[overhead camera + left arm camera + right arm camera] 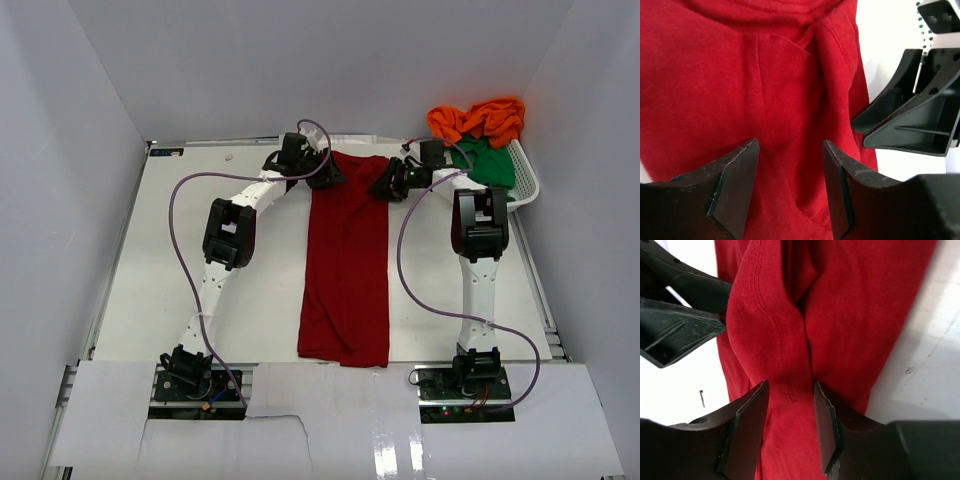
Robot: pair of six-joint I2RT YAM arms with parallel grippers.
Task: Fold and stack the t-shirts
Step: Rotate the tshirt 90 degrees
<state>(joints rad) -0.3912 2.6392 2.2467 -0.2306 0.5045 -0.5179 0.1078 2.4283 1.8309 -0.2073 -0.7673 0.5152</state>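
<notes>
A dark red t-shirt (345, 265) lies as a long narrow strip down the middle of the table, its sides folded in. My left gripper (322, 170) is at its far left corner and my right gripper (388, 185) at its far right corner. In the left wrist view the left gripper (790, 165) is open just above the red fabric (715, 75). In the right wrist view the right gripper (789, 410) is open astride a raised seamed fold (770, 325). An orange shirt (478, 120) and a green shirt (490, 163) lie bunched at the far right.
A white lattice basket (525, 185) at the far right corner holds the green and orange shirts. Purple cables loop from both arms. The two grippers are close together: the right one (910, 120) shows in the left wrist view, the left one (675, 325) in the right wrist view.
</notes>
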